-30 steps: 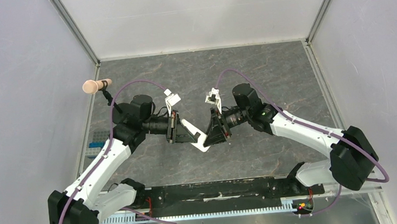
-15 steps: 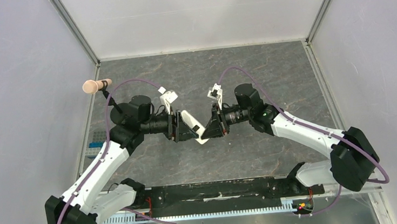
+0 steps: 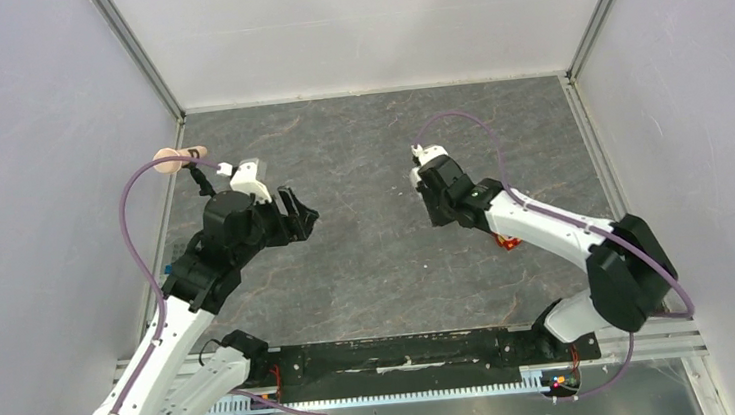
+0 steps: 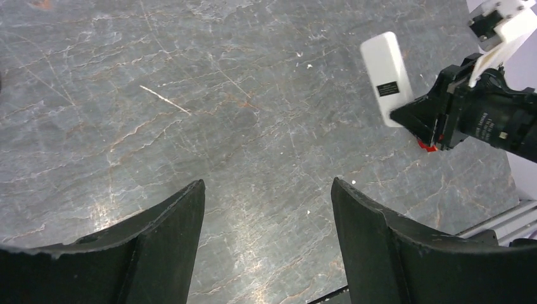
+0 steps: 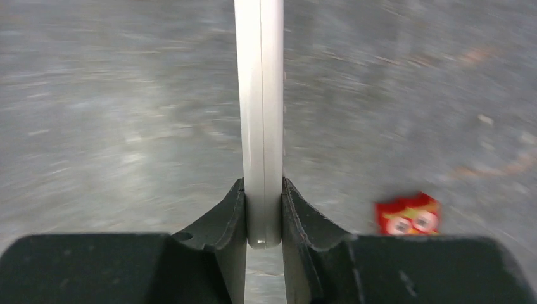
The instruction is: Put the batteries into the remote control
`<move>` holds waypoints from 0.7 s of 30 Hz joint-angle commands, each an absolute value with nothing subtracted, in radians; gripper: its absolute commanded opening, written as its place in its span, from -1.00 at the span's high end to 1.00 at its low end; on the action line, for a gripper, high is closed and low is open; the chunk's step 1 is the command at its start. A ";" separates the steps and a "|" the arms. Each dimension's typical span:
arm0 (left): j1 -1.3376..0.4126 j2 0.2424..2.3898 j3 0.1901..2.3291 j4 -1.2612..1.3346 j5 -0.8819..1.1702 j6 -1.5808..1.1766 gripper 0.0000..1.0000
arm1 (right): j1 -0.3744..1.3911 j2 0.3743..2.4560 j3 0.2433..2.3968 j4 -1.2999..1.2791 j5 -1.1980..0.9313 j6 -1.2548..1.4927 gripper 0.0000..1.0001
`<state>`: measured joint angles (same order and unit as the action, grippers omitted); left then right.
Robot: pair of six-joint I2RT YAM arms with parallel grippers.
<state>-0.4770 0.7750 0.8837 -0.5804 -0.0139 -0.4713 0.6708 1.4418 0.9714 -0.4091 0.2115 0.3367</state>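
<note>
Remote control (image 5: 259,114): white, edge-on, upright at centre of right wrist frame.
Right gripper (image 5: 263,193): clenched around its lower end.
Left gripper (image 4: 267,187): released, fingers wide apart, nothing between, over grey table (image 4: 190,95).
Red square object (image 5: 408,215): lower right, on table.

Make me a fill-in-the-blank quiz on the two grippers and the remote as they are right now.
1. The right gripper is clamped on the ___.
2. The left gripper is ___ and holds nothing.
3. From the left wrist view, the remote shows its ___ back with a small black label.
4. The red owl square lies on the ___.
Missing words: remote; open; white; table.
</note>
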 commanded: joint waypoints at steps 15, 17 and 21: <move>-0.476 0.778 0.928 -0.609 -0.047 -0.517 -0.57 | 0.673 1.715 1.085 -0.562 0.815 0.342 0.86; -0.476 0.779 0.930 -0.608 -0.045 -0.520 -0.57 | 0.673 1.722 1.080 -0.552 0.796 0.345 0.81; -0.476 0.770 0.926 -0.609 -0.037 -0.529 -0.57 | 0.673 1.728 1.063 -0.530 0.736 0.333 0.63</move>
